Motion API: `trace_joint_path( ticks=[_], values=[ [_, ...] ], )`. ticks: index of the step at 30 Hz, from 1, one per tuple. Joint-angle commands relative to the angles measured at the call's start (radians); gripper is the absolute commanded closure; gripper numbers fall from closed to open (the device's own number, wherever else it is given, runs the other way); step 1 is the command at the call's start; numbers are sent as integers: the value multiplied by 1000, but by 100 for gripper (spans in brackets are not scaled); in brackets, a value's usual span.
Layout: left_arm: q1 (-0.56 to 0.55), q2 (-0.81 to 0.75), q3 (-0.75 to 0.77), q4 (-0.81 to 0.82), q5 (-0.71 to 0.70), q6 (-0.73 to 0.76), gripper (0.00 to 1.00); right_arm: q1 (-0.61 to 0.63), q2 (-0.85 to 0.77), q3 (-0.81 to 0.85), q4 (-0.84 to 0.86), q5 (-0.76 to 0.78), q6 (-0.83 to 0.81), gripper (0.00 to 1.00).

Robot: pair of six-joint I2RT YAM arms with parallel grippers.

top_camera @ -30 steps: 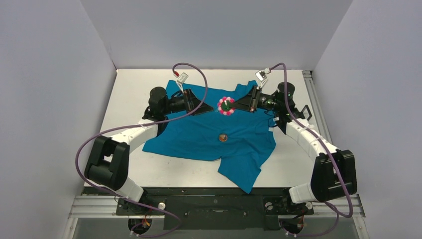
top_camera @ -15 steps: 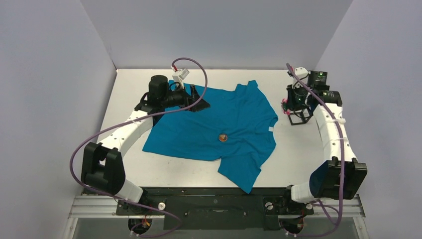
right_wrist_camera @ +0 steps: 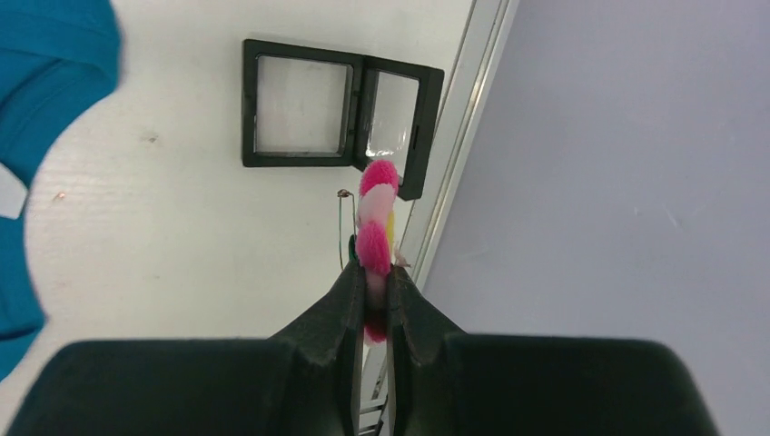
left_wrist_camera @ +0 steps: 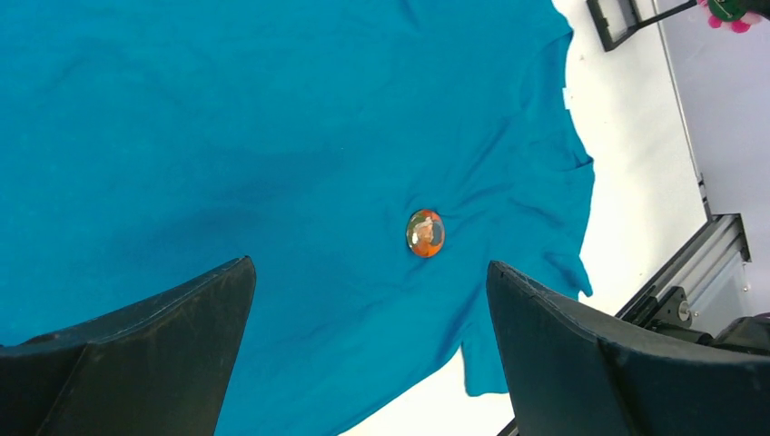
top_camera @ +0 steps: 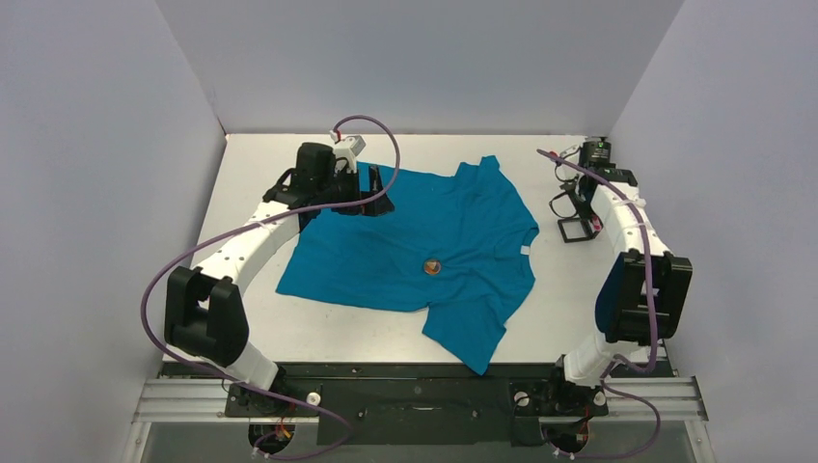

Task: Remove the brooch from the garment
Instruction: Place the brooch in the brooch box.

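Small pink-petalled flower brooch (right_wrist_camera: 374, 222) was pinched edge-on by right gripper (right_wrist_camera: 370, 282), off the teal-blue soft-fabric T-shirt garment (top_camera: 415, 241), near an open black hinged case (right_wrist_camera: 360, 113), left gripper (left_wrist_camera: 368, 268) stood wide apart above the garment, holding nothing.

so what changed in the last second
The right claw carried the brooch right, near the open black case, still pinched. The left claw shifted slightly left, open. The shirt and its orange pin stayed put.
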Motion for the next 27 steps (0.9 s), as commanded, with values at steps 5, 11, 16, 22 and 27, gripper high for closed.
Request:
trace_joint_path(
  ticks=[5,11,16,22,27],
  values=[
    [4,14,74,-48,-69,29,4,11,134,52,127,111,-55,100],
    [4,17,80,-56,-88,32,4,25,191,41,194,145,-82,100],
    [4,22,78,-58,-92,32,4,45,234,41,235,189,-101,100],
    [4,19,74,-60,-96,36,4,64,278,46,255,213,-111,100],
    [4,22,74,-64,-103,42,4,81,305,37,254,231,-116,98]
  ],
)
